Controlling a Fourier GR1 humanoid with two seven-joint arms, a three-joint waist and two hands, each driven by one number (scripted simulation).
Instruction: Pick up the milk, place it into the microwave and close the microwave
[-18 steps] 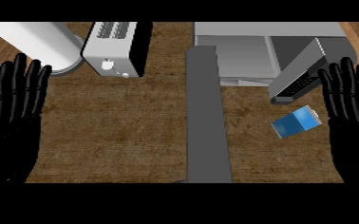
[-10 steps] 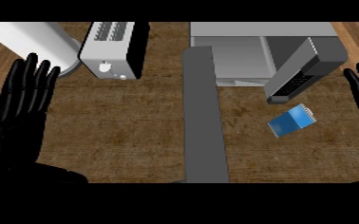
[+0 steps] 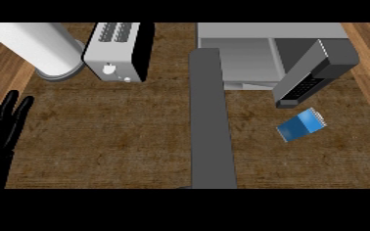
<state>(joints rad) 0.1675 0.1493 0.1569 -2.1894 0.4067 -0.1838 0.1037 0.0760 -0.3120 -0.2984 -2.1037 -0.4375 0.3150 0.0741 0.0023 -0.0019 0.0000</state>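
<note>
Our black left hand (image 3: pixel 12 122) rested open and empty at the left edge, well apart from the blue milk carton (image 3: pixel 302 125) lying below the grey microwave's keypad.

I saw the blue milk carton (image 3: pixel 302 125) lying tilted just below the microwave's (image 3: pixel 271 54) keypad. Left of the microwave stood a toaster (image 3: pixel 119 51); my left hand (image 3: pixel 13 122) rested open far left of it.

text: none legible | milk (image 3: pixel 302 125): no readable label | microwave (image 3: pixel 278 54) keypad: marks too small
</note>
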